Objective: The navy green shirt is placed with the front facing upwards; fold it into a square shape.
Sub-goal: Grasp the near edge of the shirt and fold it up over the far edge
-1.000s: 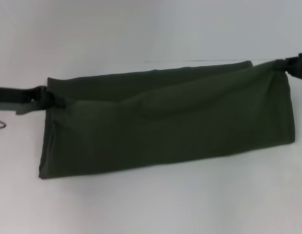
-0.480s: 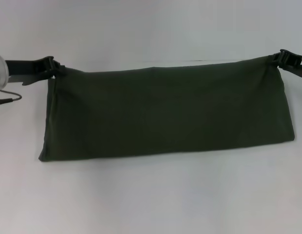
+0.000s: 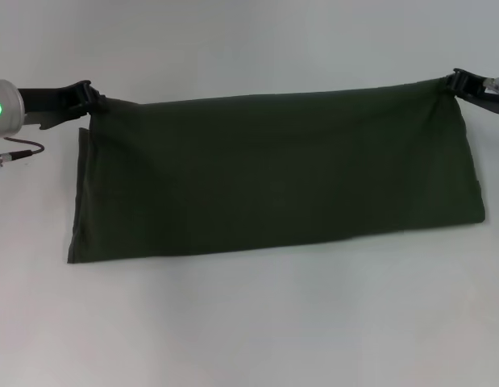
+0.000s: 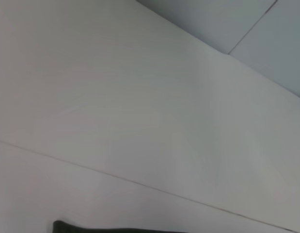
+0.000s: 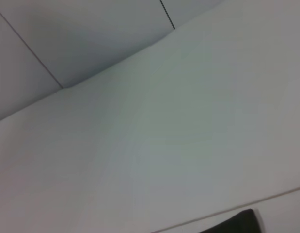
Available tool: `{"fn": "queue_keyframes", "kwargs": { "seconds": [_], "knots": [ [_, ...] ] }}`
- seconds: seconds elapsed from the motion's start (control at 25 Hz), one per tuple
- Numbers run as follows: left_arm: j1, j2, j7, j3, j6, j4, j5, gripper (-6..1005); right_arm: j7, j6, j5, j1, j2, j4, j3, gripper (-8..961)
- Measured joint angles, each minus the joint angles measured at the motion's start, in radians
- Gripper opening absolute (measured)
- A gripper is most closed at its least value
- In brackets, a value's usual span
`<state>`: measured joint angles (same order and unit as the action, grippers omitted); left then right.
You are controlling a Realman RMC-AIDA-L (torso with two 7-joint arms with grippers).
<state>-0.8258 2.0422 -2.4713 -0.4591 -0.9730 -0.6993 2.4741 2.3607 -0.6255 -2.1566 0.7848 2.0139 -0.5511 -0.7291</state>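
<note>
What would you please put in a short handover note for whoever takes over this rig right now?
Left gripper: shut on the far left corner of the navy green shirt.
Right gripper: shut on the far right corner.
Shirt: on the white table, doubled into one long horizontal band, stretched flat between both grippers; no print or label showing.
Done: a lengthwise fold, far edge roughly straight.
Left: let go of the corners, then probably fold the band across its length until it is square.
</note>
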Motion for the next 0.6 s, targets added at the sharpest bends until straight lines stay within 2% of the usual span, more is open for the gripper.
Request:
{"fn": "queue_keyframes", "kwargs": {
  "seconds": [0.2,0.6],
  "knots": [
    [-0.005,0.001,-0.009,-0.01,0.031,0.012,0.001,62,0.0,0.059,-0.011,0.048,-0.015,0.059,-0.038,60],
    [-0.011,0.001,-0.013,-0.015,0.06,0.015,0.001,62,-0.002,0.104,-0.013,0.08,-0.017,0.069,-0.056,60]
  ]
}}
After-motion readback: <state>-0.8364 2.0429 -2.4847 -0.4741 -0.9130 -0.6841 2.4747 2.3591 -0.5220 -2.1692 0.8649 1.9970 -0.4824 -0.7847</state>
